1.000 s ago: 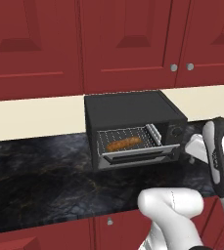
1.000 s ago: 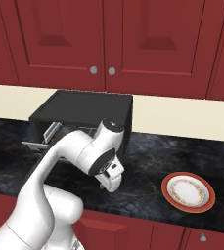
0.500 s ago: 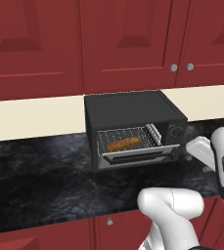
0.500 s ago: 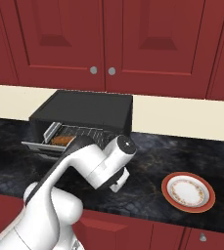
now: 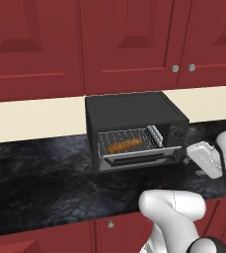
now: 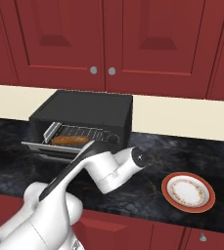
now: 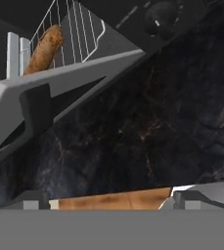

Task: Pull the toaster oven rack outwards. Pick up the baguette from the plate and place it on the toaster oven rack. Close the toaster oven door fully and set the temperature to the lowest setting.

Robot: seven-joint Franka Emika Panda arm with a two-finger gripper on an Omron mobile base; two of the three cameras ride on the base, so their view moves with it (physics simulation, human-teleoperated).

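The black toaster oven [image 5: 134, 111] stands on the dark counter with its grey door [image 5: 139, 159] folded down. Its wire rack [image 5: 134, 136] is drawn out, and the golden baguette [image 5: 125, 146] lies on the rack's left half. My gripper [image 5: 191, 158] hangs open to the right of the door's front corner, low over the counter, holding nothing. In the hand view my gripper [image 7: 111, 200] looks up past the door [image 7: 69, 78] at the rack [image 7: 79, 29], the baguette [image 7: 45, 49] and a round knob [image 7: 160, 12]. The right base view shows the baguette [image 6: 68, 140] and the door [image 6: 47, 148] behind my arm.
A red-rimmed plate [image 6: 188, 192] sits bare on the counter to the right of the oven. Dark red cabinets [image 5: 129, 44] run above a cream backsplash. The counter's front edge [image 5: 60, 225] lies just below my hand.
My hand has sunk lower and drifted a little right, away from the oven's front panel toward the counter. The jaws have stayed open; the oven, rack and baguette have not moved.
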